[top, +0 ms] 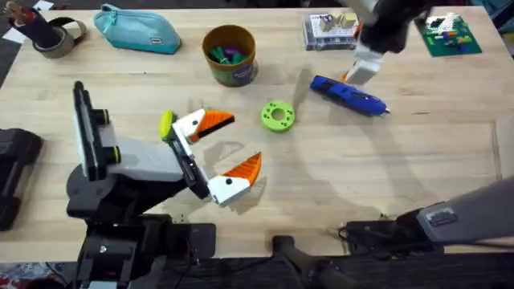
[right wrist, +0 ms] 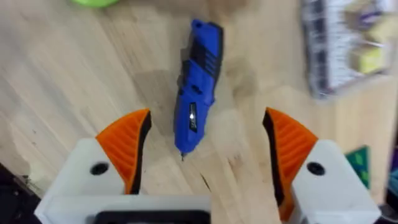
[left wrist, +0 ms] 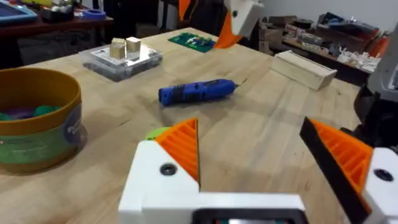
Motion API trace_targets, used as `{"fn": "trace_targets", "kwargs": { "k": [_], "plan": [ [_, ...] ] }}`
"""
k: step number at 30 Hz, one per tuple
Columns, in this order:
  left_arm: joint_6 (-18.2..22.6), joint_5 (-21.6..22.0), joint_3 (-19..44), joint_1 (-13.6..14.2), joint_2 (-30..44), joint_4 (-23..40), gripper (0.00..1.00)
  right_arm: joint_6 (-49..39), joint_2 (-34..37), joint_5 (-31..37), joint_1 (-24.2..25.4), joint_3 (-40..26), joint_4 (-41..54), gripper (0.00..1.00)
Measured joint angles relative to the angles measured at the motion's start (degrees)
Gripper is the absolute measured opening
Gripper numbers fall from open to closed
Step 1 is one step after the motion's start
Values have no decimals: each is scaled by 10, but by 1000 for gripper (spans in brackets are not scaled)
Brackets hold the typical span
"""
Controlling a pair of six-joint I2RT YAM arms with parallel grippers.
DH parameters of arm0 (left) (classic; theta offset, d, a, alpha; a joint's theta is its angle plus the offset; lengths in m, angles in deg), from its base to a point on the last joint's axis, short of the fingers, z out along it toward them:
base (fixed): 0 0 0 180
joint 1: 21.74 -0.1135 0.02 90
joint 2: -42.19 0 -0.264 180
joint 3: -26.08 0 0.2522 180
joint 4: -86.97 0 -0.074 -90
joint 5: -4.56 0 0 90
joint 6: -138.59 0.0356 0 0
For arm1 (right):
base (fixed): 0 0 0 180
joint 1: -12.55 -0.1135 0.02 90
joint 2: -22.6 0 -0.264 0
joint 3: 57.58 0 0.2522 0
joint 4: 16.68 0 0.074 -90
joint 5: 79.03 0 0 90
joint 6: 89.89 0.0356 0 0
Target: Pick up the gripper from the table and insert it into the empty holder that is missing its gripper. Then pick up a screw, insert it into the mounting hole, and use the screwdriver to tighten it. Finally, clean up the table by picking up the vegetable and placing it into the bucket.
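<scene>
Looking down from overhead, the left gripper (top: 215, 152) rests low over the table (top: 337, 193) with its white-and-orange fingers spread wide and nothing between them, a green ring (top: 278, 116) just beyond it. The right gripper (top: 363, 68) hangs above the far right of the table, close over the blue screwdriver (top: 349, 95), which lies flat on the wood. The bucket (top: 230, 54) stands upright at the far middle, coloured bits inside, a teal pouch (top: 138, 30) to its left. From the left wrist, the orange pads (left wrist: 181, 149) stand wide apart; the screwdriver (left wrist: 196, 91) lies ahead, the bucket (left wrist: 38, 118) off to one side. From the right wrist, the fingers (right wrist: 127, 149) gape wide with the screwdriver (right wrist: 198, 93) lying between and beyond them, untouched.
</scene>
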Motion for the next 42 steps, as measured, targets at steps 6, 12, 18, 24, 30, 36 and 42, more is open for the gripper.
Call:
{"fn": "trace_targets", "kwargs": {
  "k": [6, 12, 18, 24, 30, 36, 42],
  "plan": [
    [-42, 40, 8, 0, 0, -15, 987, 54, -80, -25, -12, -4, 5, 996],
    [-30, 119, 109, 0, 43, 24, 986, 123, -142, -86, -13, -4, 10, 996],
    [-16, 182, 241, 0, 163, 93, 986, 155, -174, -125, -18, -4, 31, 996],
    [-6, 204, 322, 0, 276, 141, 986, 163, -174, -135, -19, -4, 38, 996],
    [-6, 204, 322, 0, 276, 141, 986, 163, -174, -135, -19, -4, 38, 996],
    [-6, 204, 322, 0, 276, 141, 986, 163, -174, -135, -19, -4, 38, 996],
    [-6, 204, 322, 0, 276, 141, 986, 163, -174, -135, -19, -4, 38, 996]
  ]
}}
